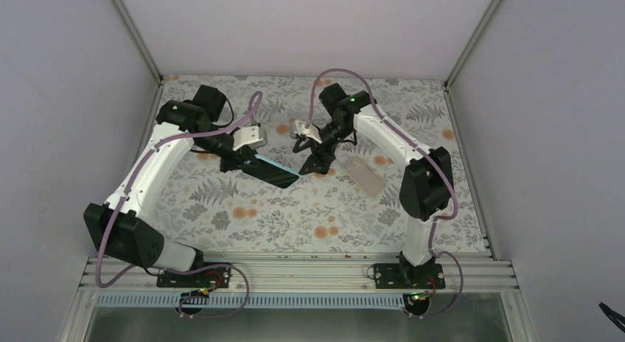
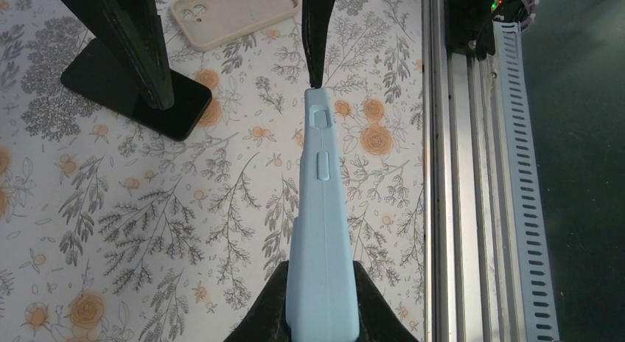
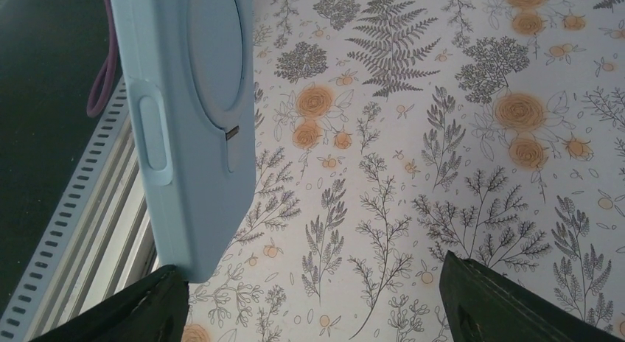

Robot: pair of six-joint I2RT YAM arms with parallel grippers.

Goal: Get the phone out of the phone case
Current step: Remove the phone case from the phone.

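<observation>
My left gripper is shut on one end of a light blue phone case and holds it on edge above the table. In the left wrist view the case sticks out between my fingers with its side buttons up. In the top view a black face runs along its lower side. My right gripper is open at the case's free end. In the right wrist view the case's back hangs at the left, its corner at my left finger. That finger's tip meets the case's end.
An empty beige phone case lies on the flowered table right of the right gripper; it also shows in the left wrist view. A black phone-like slab lies flat under the right gripper's far finger. The aluminium rail runs along the near edge.
</observation>
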